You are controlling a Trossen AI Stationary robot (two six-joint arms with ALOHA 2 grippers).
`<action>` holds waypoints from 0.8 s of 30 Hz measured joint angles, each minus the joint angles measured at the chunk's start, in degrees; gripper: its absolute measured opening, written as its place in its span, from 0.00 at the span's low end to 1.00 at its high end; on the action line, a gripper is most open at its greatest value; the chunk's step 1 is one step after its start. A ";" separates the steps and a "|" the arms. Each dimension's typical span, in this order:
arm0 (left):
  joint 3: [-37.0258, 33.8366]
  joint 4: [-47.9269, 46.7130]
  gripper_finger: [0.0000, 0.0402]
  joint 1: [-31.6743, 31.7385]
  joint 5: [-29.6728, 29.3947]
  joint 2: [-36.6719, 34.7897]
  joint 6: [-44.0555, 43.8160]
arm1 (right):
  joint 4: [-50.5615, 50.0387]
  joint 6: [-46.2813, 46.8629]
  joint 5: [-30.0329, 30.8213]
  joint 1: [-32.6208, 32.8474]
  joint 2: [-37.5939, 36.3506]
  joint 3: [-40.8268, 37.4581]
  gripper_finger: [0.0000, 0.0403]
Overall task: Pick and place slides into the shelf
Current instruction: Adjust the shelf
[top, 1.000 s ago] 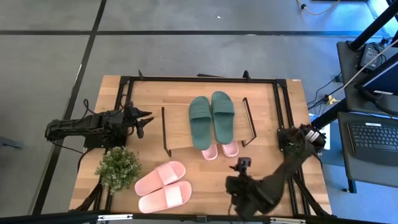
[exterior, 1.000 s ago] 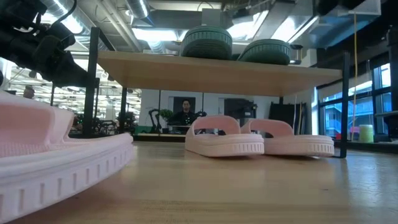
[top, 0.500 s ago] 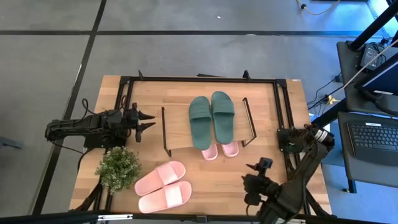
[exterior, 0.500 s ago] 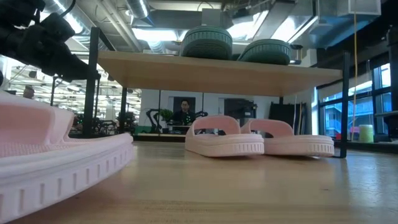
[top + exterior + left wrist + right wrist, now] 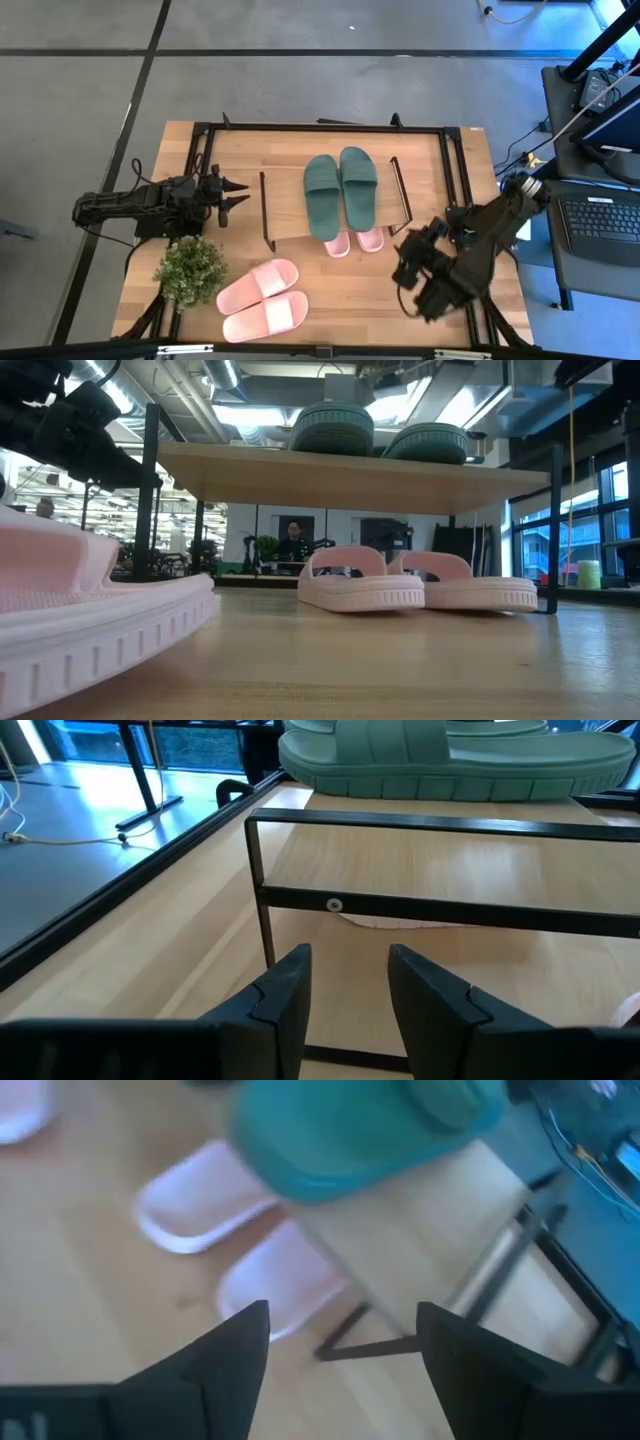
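We are seeing two green slides (image 5: 341, 193) lying side by side on top of the shelf (image 5: 292, 222) near the middle of the bench (image 5: 447, 163), two pink slides (image 5: 354, 241) sitting under its front edge, and two more pink slides (image 5: 263, 299) lying toward the front left corner beside a small plant (image 5: 190, 269). The left gripper (image 5: 236, 195) is hovering empty at the left edge with its fingers (image 5: 283, 992) partly apart, pointing at the shelf. The right gripper (image 5: 408, 270) is hanging partly open and empty over the front right part of the bench.
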 joint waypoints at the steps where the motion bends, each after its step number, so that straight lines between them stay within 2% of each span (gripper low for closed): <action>1: 0.00 -0.09 0.32 0.00 0.00 0.00 0.00 | 0.03 -0.81 -0.27 -1.10 -1.56 -1.02 0.63; 7: 0.00 -0.48 0.32 -0.02 -0.02 0.00 -0.28 | 0.10 -6.31 8.15 -7.13 -14.18 -2.86 0.63; 12: 0.02 -0.48 0.32 -0.01 -0.02 0.00 -0.36 | -0.02 -9.81 8.24 -15.90 -23.44 -4.67 0.63; 15: 0.09 -0.48 0.32 0.00 -0.02 0.00 -0.37 | 0.18 -12.04 5.09 -21.91 -26.75 -7.17 0.63; 19: 0.09 -0.50 0.32 -0.01 -0.02 0.00 -0.38 | 0.07 -12.96 -2.95 -28.65 -29.27 -12.50 0.63; 22: 0.11 -1.20 0.32 -0.02 -0.50 0.00 -0.39 | 0.40 -11.77 -6.81 -31.03 -29.32 -16.61 0.63; 24: 0.11 -2.17 0.32 0.00 -3.32 0.00 -0.37 | 2.19 -11.76 -8.29 -31.62 -29.32 -18.98 0.63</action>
